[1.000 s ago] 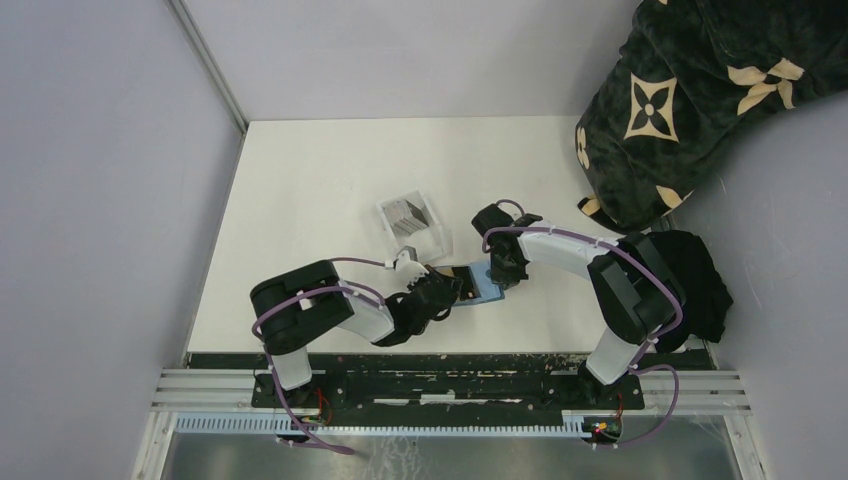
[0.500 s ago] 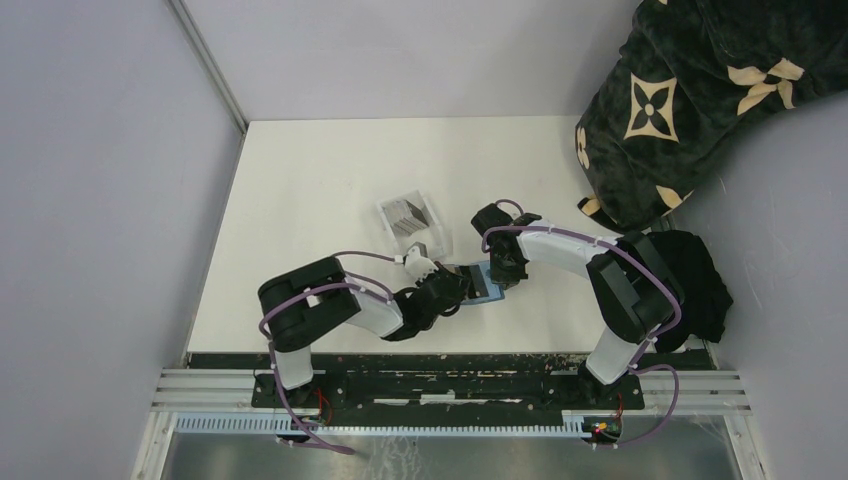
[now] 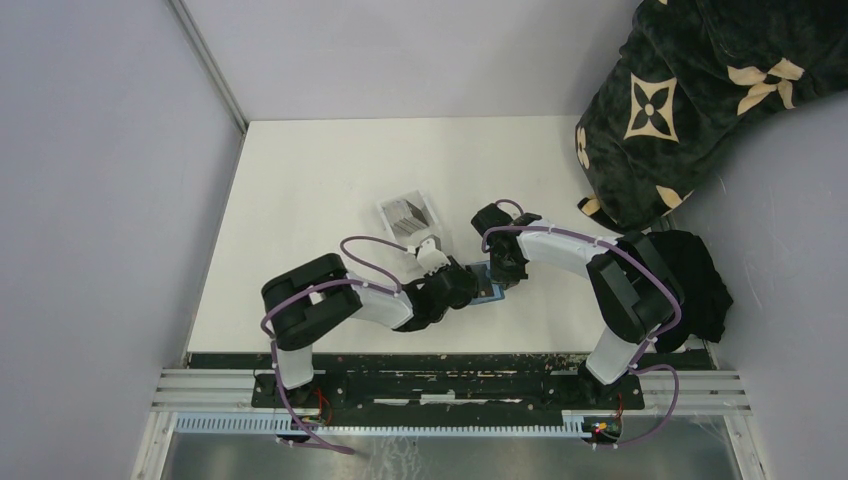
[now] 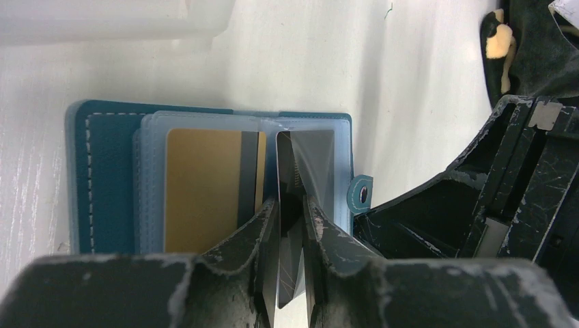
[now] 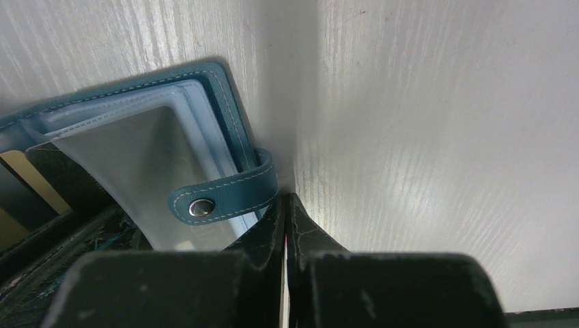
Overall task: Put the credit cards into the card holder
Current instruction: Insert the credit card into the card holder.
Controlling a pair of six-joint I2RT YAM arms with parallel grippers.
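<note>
Open card holder (image 4: pixel 102 178), gold card (image 4: pixel 201 188) inside

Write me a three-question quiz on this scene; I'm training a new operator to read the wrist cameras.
1. True or false: the wallet lies closed on the table.
2. Which card lies flat in a sleeve of the wallet? A) a red card B) the gold card C) none
3. What stands between the fingers of the left gripper?
Key: 1 false, it lies open; 2 B; 3 the dark card, seen edge-on.
</note>
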